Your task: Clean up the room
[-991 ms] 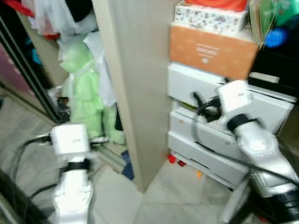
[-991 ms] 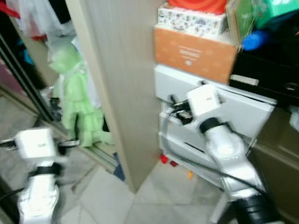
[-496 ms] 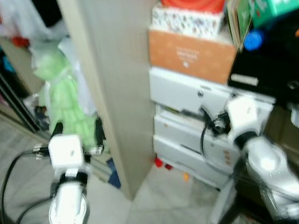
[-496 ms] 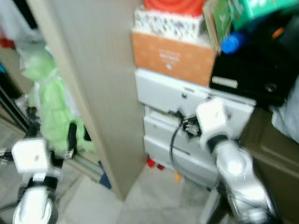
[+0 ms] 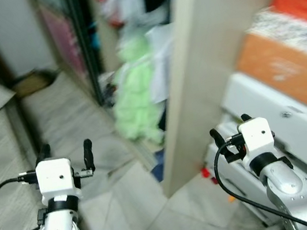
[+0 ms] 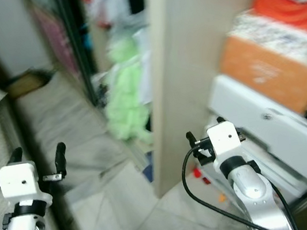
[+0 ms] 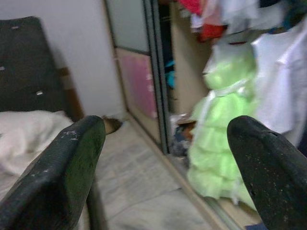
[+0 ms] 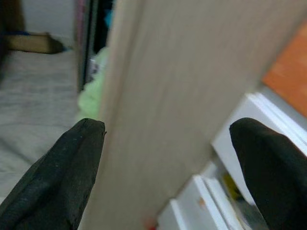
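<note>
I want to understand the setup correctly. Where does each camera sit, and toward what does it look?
Eye views: on the head, looking down at the wardrobe's wooden side panel; both arms show.
Left wrist view: between the open left claw fingers, facing the light green dress.
Right wrist view: between the open right claw fingers, facing the panel.
Shared: dress, panel.

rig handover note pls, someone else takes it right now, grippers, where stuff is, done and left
Left gripper: open, empty, raised over the grey floor mat.
Right gripper: open, empty, raised by the beige wardrobe panel and the white drawer unit.
Things: a light green dress hangs in the open wardrobe; small red and orange bits lie on the tiles by the drawer unit; an orange box sits on top of it.
Done: nothing held.
Left: likely picking up the floor bits. Head views are blurred.
</note>
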